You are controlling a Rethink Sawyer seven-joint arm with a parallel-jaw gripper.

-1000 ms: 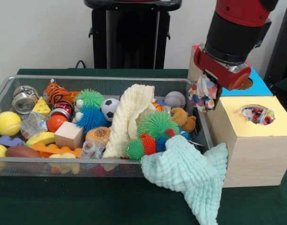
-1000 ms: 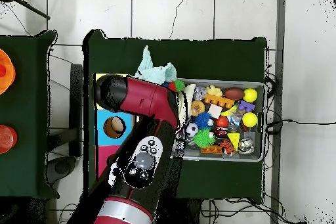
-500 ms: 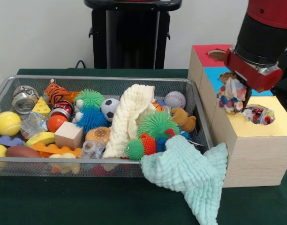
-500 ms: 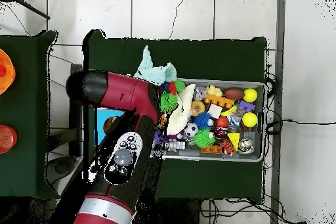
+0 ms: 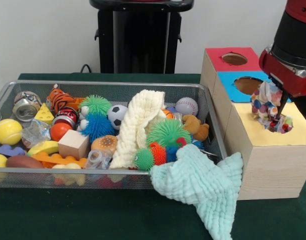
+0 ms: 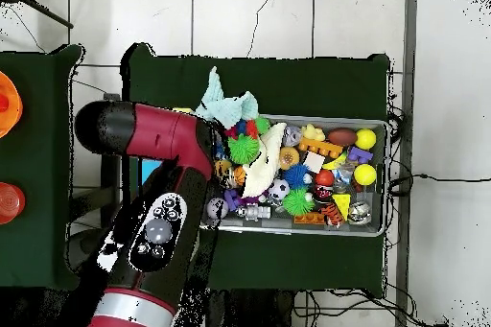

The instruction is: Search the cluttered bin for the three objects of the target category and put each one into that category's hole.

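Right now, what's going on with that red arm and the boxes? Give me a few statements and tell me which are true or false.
1. The gripper holds a polka-dot cloth over the yellow-topped box. True.
2. A mint green cloth lies wholly inside the wire bin. False: it hangs over the bin's front rim onto the table.
3. The yellow hole already holds something patterned. True.
4. The red-topped box sits nearest the camera. False: it is farthest back.
5. A cream knitted cloth lies in the bin. True.
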